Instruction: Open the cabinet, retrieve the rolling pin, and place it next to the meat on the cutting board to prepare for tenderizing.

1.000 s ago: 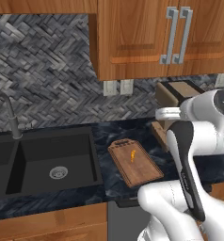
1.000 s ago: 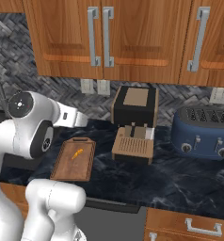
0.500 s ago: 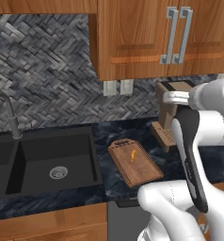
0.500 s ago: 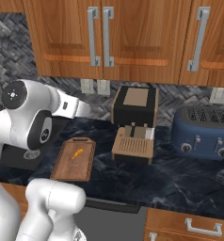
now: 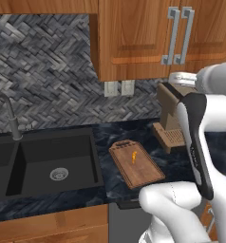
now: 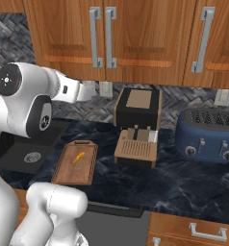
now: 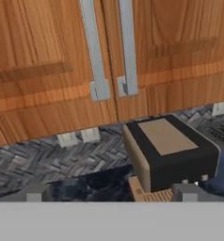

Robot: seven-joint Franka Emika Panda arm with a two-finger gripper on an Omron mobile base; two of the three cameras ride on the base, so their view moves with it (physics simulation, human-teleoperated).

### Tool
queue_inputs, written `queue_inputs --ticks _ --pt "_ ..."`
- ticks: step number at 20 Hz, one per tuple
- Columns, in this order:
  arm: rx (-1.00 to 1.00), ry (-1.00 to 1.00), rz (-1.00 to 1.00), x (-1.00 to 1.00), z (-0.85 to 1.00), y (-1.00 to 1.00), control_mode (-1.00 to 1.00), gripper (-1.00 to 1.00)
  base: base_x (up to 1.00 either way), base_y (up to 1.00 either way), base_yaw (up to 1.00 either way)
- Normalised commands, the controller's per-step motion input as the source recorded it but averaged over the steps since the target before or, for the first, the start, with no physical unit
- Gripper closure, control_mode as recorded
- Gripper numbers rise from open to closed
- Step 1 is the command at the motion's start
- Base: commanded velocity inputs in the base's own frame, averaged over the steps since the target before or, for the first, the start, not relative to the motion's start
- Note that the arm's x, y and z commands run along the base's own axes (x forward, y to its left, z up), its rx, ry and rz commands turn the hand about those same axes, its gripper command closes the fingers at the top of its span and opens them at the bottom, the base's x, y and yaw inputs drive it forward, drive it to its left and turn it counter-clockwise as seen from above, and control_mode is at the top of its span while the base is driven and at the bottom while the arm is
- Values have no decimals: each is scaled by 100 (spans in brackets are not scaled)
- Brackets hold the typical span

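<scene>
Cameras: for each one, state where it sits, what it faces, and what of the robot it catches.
Left base view: behind the arm's left, facing the sink, cutting board and closed cabinet; arm at right.
Right base view: behind its right, facing the same board and cabinet plus a toaster; arm at left.
Hand view: on the hand, facing the cabinet handles; open jaws' tips at bottom.

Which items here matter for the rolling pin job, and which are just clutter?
Job:
- cabinet, doors shut
- cutting board
- meat, on the board
- gripper, open, facing the cabinet handles

Clutter:
- toaster
- coffee machine
- sink
- faucet
- wall outlets
</scene>
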Motion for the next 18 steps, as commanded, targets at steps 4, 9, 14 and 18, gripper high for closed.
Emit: queue_inputs --ticks 4,9,14,18 --pt "0 -19 0 0 36 0 -100 -100 0 0 0" --pt "0 -21 0 0 29 0 -100 -100 0 0 0" --pt "-2 -22 0 -1 19 0 -100 -100 0 0 0" --pt "0 -11 0 -4 3 0 -100 -100 0 0 0"
